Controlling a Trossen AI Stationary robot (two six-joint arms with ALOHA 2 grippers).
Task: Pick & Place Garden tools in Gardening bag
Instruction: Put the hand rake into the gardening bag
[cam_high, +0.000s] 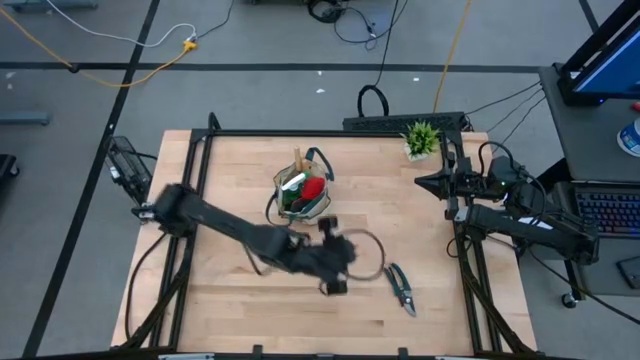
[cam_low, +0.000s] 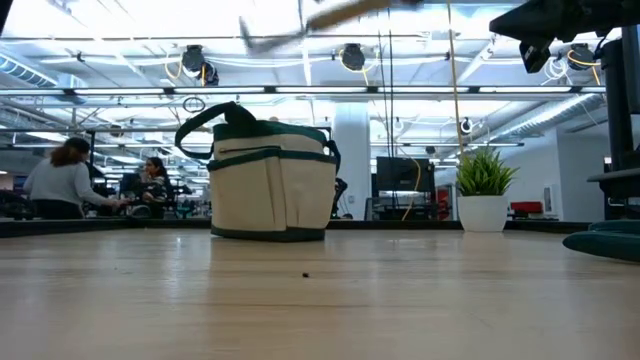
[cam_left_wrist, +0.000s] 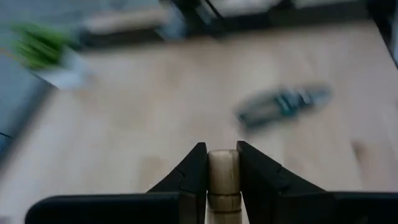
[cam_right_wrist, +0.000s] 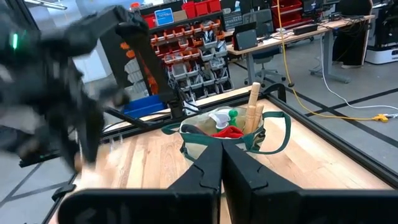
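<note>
Garden tools: as I read it, most are already packed. Wooden handles, something red and something green stand out of the bag's mouth in the high and right wrist views.
Left claw (cam_left_wrist: 222, 163): it sits over the near middle of the counter (cam_high: 240, 310), right of the bag's near side, and is clamped on a wooden handle (cam_left_wrist: 223, 177) held between its two dark fingers (cam_left_wrist: 194, 171). I can't see the tool's head in the wrist view. In the high view the arm is smeared with motion and a thin ring-like shape shows by the claw, so I won't name which tool this is.
Gardening bag (cam_high: 304, 190): upright on the far middle of the counter, beige with green trim, loop handles up, mouth open. It is apart from the left claw.
Pruning shears (cam_high: 402, 288): lying flat on the near right part of the counter, right of the left claw, untouched and well apart from the bag.
Potted plant (cam_high: 421, 138): far right corner of the counter; I treat it as not part of the job.
Right claw (cam_right_wrist: 222, 160): parked at the right edge of the counter, fingers closed on nothing, pointing toward the bag.
Done so far: my judgement is several tools are in.
Left to do: carry the held tool over the bag's mouth and drop it in, then fetch the shears.
</note>
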